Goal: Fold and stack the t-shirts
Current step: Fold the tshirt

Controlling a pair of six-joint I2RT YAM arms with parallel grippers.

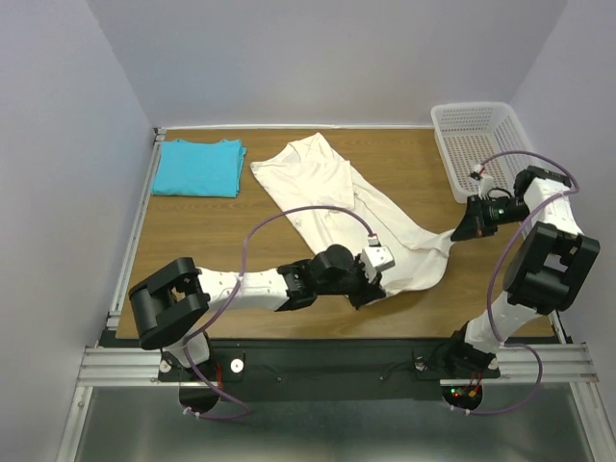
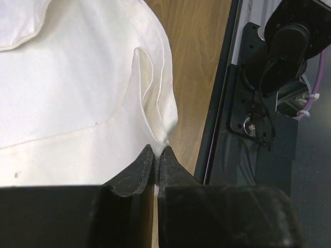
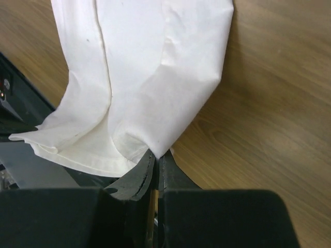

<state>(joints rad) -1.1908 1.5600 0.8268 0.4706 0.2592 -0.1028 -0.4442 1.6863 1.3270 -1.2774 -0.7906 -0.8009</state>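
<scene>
One cream t-shirt, turquoise t-shirt, both outside basket

Top camera overhead, whole table; both wrist cameras close on cream shirt.

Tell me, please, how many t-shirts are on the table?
2. The cream t-shirt lies spread across the middle; the turquoise t-shirt sits folded at the far left corner. None appears hidden.

The smaller t-shirt is laid folded at the far left of the worktop; the larger t-shirt is spread slantwise across the middle; the basket is set at the far right; the larger t-shirt's near edge is pinched in the left jaws, its right corner in the right jaws.
</scene>
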